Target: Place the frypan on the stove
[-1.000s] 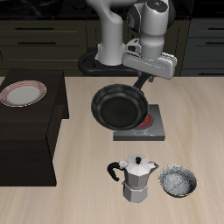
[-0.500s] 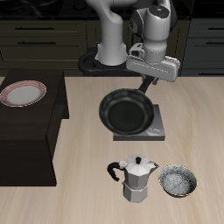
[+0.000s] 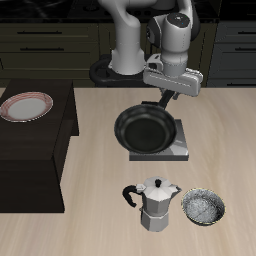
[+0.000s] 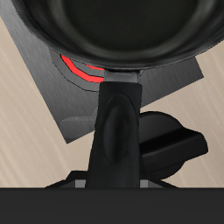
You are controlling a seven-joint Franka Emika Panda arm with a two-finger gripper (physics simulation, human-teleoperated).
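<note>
The black frypan [image 3: 146,128] hangs over the grey stove [image 3: 176,150] and covers most of its coil in the exterior view. My gripper [image 3: 169,98] is shut on the frypan's long handle, behind the pan toward the robot base. In the wrist view the pan's rim [image 4: 122,35] fills the frame, its handle [image 4: 115,131] runs toward the camera, and a strip of the stove's red coil [image 4: 80,70] shows under the rim, with the black knob [image 4: 171,144] beside the handle. I cannot tell whether the pan touches the burner.
A silver moka pot [image 3: 152,205] and a small grey speckled bowl [image 3: 203,208] stand nearer the table's front edge. A red-rimmed white plate [image 3: 25,107] lies on the dark cabinet [image 3: 40,150] at the side.
The gripper has carried the frypan sideways and down over the stove; the pan now covers the coil that showed beside it a second ago.
</note>
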